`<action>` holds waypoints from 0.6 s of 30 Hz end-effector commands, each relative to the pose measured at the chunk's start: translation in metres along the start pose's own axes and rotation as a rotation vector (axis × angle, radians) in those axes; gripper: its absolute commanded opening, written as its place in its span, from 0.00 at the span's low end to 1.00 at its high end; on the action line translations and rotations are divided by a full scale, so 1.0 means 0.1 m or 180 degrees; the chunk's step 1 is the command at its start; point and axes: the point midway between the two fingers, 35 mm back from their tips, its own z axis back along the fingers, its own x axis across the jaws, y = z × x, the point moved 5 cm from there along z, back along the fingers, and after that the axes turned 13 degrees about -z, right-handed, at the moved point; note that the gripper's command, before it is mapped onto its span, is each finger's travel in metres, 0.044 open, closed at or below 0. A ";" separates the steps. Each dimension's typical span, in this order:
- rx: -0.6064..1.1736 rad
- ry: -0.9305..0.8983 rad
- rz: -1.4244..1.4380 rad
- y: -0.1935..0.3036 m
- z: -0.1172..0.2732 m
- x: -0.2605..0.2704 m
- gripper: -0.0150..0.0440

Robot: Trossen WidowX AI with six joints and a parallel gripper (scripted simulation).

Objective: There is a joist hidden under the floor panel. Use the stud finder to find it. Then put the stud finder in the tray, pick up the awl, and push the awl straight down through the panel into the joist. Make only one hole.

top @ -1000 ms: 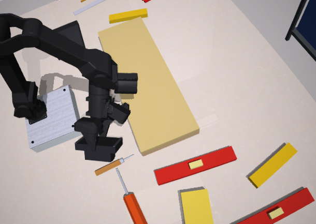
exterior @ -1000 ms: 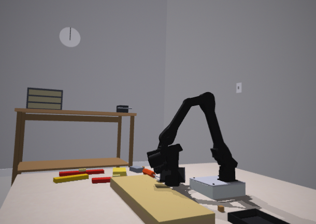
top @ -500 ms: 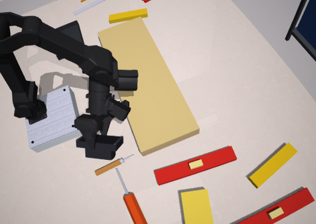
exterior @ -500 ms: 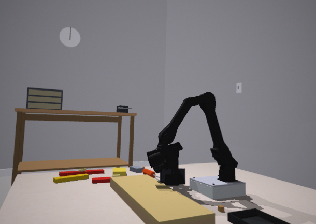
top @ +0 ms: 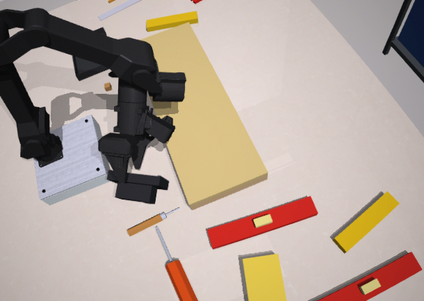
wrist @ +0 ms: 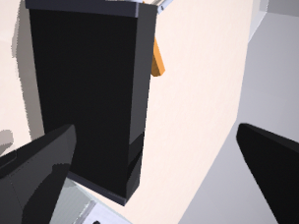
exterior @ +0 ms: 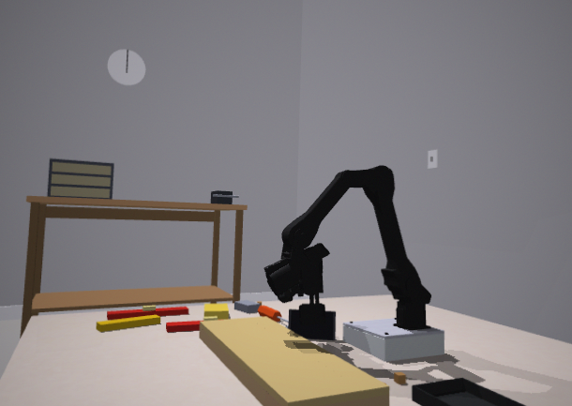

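The black stud finder (top: 137,190) (exterior: 311,326) (wrist: 89,93) rests on the table between the robot's base and the near end of the tan floor panel (top: 208,121) (exterior: 281,361). My gripper (top: 128,163) (exterior: 313,299) (wrist: 158,132) is open and empty, pointing down just above the stud finder. The awl (top: 149,222) has a wooden handle and a metal tip and lies on the table just in front of the stud finder; its handle shows in the wrist view (wrist: 157,59). The black tray (top: 83,69) (exterior: 450,391) sits beyond the base, partly hidden by the arm.
An orange screwdriver (top: 177,271) (exterior: 269,311) lies near the awl. Red levels (top: 261,222) and yellow blocks (top: 365,220) are scattered in front. The grey base plate (top: 69,156) (exterior: 394,339) is on the left. A small brown cube (top: 108,86) (exterior: 399,378) lies by the tray.
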 end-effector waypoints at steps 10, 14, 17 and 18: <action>-0.0072 -0.0035 0.0094 -0.01 0.48 -0.20 1.00; -0.0072 -0.0035 0.0094 -0.01 0.48 -0.20 1.00; -0.0072 -0.0035 0.0094 -0.01 0.48 -0.20 1.00; -0.0072 -0.0035 0.0094 -0.01 0.48 -0.20 1.00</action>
